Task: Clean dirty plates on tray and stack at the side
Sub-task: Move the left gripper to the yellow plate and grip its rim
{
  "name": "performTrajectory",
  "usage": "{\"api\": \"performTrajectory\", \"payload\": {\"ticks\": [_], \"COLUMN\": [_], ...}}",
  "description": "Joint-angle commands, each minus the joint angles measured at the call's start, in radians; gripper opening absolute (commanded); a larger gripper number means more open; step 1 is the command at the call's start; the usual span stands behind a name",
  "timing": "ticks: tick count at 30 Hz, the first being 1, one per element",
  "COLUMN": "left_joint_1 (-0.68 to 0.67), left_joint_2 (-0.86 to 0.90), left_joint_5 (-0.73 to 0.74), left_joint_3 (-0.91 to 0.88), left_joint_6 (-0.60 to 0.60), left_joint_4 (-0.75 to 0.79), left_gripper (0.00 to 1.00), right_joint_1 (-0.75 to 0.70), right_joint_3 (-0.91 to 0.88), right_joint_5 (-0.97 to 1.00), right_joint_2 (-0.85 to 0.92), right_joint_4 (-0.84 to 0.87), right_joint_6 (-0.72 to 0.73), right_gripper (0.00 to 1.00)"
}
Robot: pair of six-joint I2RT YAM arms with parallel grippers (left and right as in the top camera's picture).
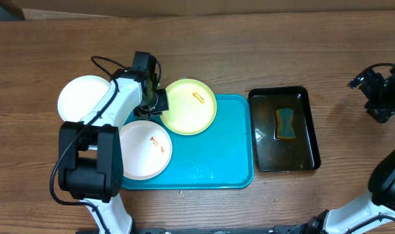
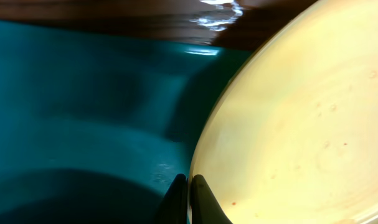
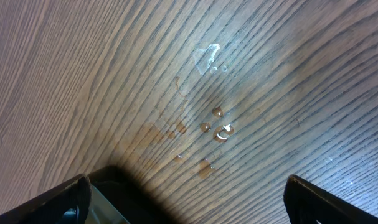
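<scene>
Pinching the thin rim of the glossy pale yellow-green round plate, the left gripper is clenched, apparently on that edge, though the close view is blurred. That plate lies on the flat teal-blue plastic tray beside a smeared white round plate. A second white plate sits on the wooden table. Farther right, past a black water tray with a sponge, the right gripper hangs spread wide.

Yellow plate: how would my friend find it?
Find the big flat teal plastic tray on the brown wooden table. Across its top edge lies the round pale yellow-green plate. The round plate below it and the one left of the tray are white.
</scene>
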Motion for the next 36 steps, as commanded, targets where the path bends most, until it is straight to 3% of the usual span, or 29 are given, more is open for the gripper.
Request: {"api": "performTrajectory", "payload": {"ticks": [1, 15, 21, 22, 24, 36], "left_joint_1": [-0.034, -0.183, -0.19, -0.185, -0.184, -0.21], "left_joint_2": [0.014, 0.014, 0.014, 0.014, 0.014, 0.014], "left_joint_5": [0.073, 0.072, 0.064, 0.06, 0.061, 0.063], "left_joint_3": [-0.004, -0.004, -0.004, -0.004, -0.004, -0.004], "left_joint_6": [0.09, 0.122, 0.099, 0.087, 0.08, 0.05], "left_joint_4": [0.006, -0.094, -0.1, -0.093, -0.088, -0.081], "left_gripper": [0.04, 0.06, 0.2, 0.3, 0.36, 0.32], "right_joint_1": [-0.003, -0.003, -0.003, -0.003, -0.003, -0.003], "right_joint_3": [0.016, 0.016, 0.016, 0.016, 0.016, 0.016], "right_joint_5": [-0.005, -0.005, -0.005, -0.005, -0.005, -0.007], "right_joint_2": [-0.023, -0.023, -0.023, -0.023, -0.023, -0.023], "right_joint_4": [0.004, 0.004, 0.004, 0.004, 0.004, 0.005], "right_joint_6": [0.002, 0.002, 0.002, 0.002, 0.002, 0.003], "right_gripper": [1.0, 1.0, 1.0, 1.0, 1.0, 1.0]}}
